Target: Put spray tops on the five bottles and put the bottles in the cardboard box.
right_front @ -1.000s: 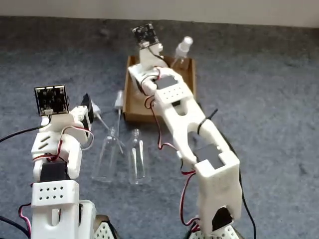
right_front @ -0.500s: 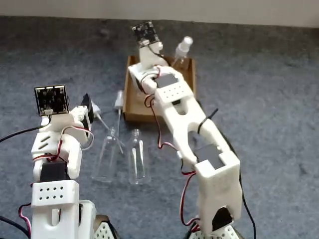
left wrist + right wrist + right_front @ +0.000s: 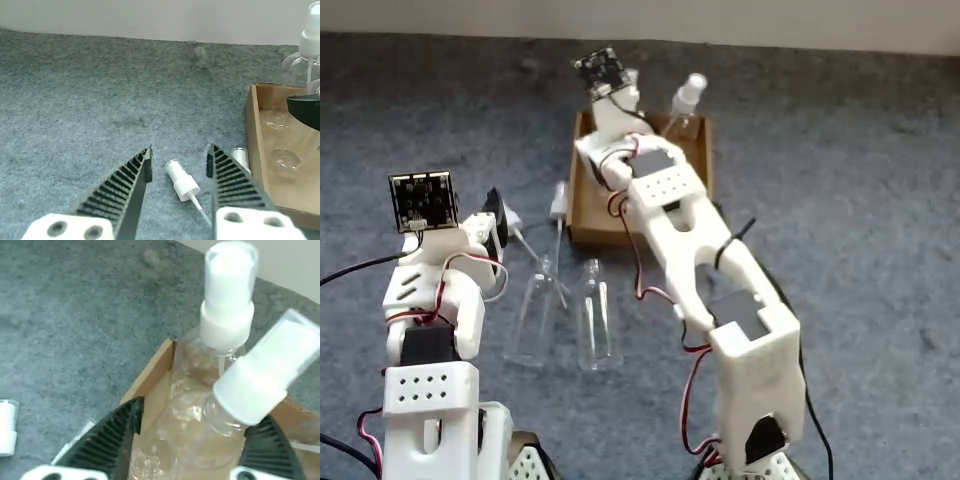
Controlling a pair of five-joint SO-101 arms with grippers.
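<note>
The left gripper [image 3: 180, 149] hangs low over the grey-covered counter [image 3: 75, 100] with its jaws spread wide and nothing between them but air. A loose white spray top [image 3: 181, 182] lies on its side on the counter just under that gap, touching neither jaw, with its thin dip tube pointing back toward the arm. A second spray top [image 3: 241, 157] lies just beyond the jaw that is nearer the cardboard box [image 3: 257, 150], close against the box wall.

In the high view two bare bottles [image 3: 533, 315] [image 3: 594, 320] lie side by side on the counter behind the left gripper, between the two arms, their open necks turned toward the box.

The right gripper [image 3: 197, 412] is held over the far left part of the cardboard box — directly in front of it is a tilted bottle [image 3: 252, 385], clear, with a white spray top already on and its body down inside the box. Whether the right gripper is clamped on this bottle or loose around it cannot be told. Just beyond it an upright bottle [image 3: 227, 305], also capped with a spray top, stands in the box's far corner.
</note>
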